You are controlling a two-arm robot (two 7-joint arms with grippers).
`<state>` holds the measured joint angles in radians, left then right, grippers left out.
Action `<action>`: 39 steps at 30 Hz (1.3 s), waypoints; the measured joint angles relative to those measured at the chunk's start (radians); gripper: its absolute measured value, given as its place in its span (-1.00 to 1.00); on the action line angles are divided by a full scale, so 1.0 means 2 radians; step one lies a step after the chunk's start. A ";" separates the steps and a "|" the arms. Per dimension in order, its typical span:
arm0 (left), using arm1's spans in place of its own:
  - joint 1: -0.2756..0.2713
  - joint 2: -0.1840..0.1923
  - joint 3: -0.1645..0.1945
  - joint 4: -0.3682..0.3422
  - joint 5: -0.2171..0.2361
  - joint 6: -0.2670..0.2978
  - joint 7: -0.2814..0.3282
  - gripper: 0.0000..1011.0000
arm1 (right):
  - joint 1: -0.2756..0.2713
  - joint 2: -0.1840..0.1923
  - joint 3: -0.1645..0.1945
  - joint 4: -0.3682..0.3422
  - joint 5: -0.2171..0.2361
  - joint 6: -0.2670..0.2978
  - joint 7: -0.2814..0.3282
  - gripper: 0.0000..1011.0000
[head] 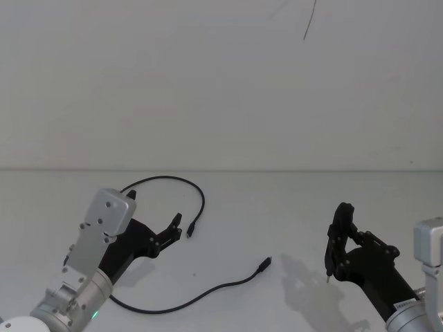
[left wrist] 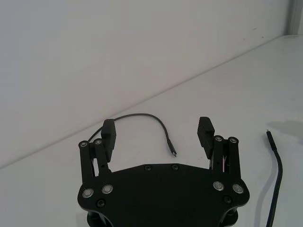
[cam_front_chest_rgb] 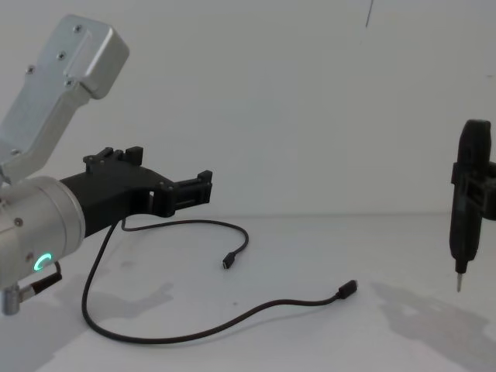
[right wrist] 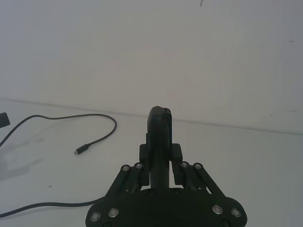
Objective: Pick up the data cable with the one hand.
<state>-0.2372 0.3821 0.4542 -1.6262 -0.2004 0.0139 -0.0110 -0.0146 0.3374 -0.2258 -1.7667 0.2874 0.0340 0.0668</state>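
Note:
The data cable is thin and black and lies in a long curve on the white table. One plug rests near my left gripper and the other sits mid-table. My left gripper hovers above the cable's looped part, open with nothing between its fingers. In the left wrist view the near plug lies on the table just beyond the spread fingers. From the chest view the cable sweeps under that gripper. My right gripper is parked at the right, closed around a black handheld tool.
The white table runs back to a plain white wall. Bare tabletop separates the mid-table plug from the right arm. In the right wrist view the cable lies far off to one side of the closed fingers.

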 joint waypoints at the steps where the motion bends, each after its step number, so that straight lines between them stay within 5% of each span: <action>1: 0.000 0.000 0.000 0.000 0.000 0.000 0.000 0.98 | 0.000 0.000 0.000 0.000 0.000 0.000 0.000 -0.47; 13: -0.001 0.009 -0.003 -0.001 0.004 -0.002 -0.008 0.98 | 0.000 0.000 0.000 0.000 0.000 0.000 0.000 -0.47; 27: 0.001 0.059 -0.020 -0.013 0.001 -0.007 -0.057 0.98 | 0.000 0.000 0.000 0.000 0.000 0.000 0.000 -0.47; 39: 0.014 0.095 -0.039 -0.031 -0.033 -0.004 -0.115 0.98 | 0.000 0.000 0.000 0.000 0.000 0.000 0.000 -0.47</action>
<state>-0.2101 0.5715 0.3758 -1.6887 -0.2665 0.0055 -0.2405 -0.0146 0.3374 -0.2258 -1.7667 0.2873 0.0341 0.0668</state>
